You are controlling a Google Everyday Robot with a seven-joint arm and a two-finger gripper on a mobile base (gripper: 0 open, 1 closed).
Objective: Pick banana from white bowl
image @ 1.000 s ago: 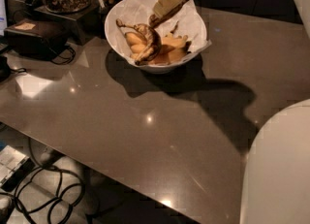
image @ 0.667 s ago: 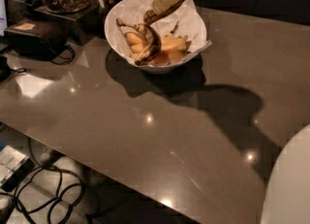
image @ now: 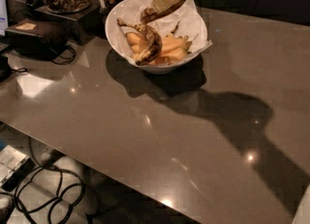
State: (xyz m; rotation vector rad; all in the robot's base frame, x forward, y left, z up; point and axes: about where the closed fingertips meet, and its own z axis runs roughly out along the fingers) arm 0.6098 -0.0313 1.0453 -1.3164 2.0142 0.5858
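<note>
One gripper (image: 159, 7) over white bowl (image: 193, 23), jaws closed on banana (image: 148, 14); longer banana (image: 152, 44) inside bowl

one view only, set high and looking steeply down and forward across the table (image: 145, 136) from its near side. the bowl (image: 116, 39) sits at mid range near the top edge, with the gripper (image: 162, 4) above it at top centre.
</note>
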